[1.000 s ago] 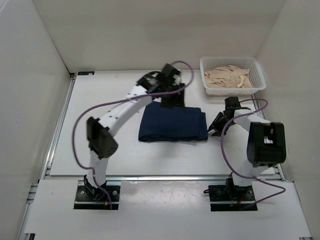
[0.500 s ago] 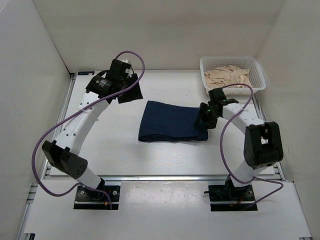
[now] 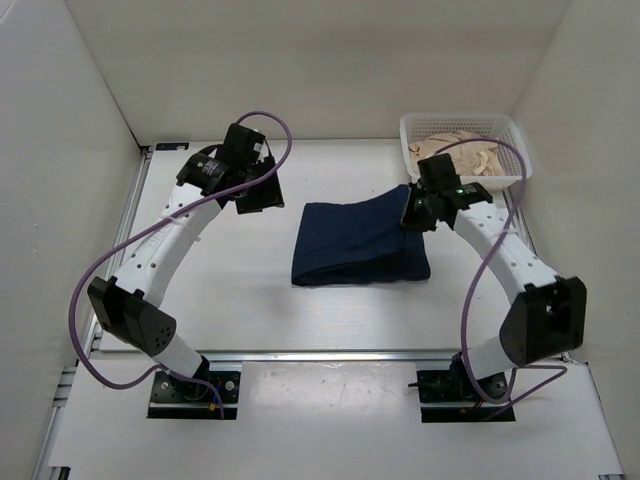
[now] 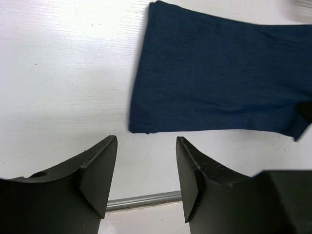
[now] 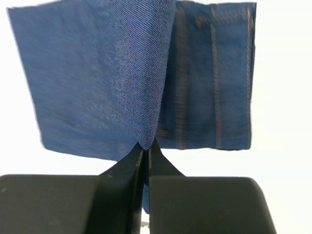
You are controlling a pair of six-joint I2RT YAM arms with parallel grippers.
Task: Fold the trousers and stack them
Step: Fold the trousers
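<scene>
The trousers (image 3: 360, 243), dark navy denim folded into a rough rectangle, lie mid-table. My right gripper (image 3: 413, 217) is shut on their far right corner and holds that corner lifted; in the right wrist view the cloth (image 5: 122, 83) rises from between my closed fingers (image 5: 146, 148). My left gripper (image 3: 258, 195) hangs open to the left of the trousers, apart from them. The left wrist view shows its fingers (image 4: 102, 170) spread with bare table between them and the trousers (image 4: 219, 83) lying beyond.
A white basket (image 3: 512, 165) with beige cloth (image 3: 458, 153) in it stands at the back right, just behind my right arm. White walls close in the table on three sides. A metal rail (image 3: 320, 354) runs along the near edge.
My right gripper has moved in, shut on the trousers' right corner and lifted it toward the back right, shifting the cloth slightly right. My left arm swung from over the trousers to the back left.
</scene>
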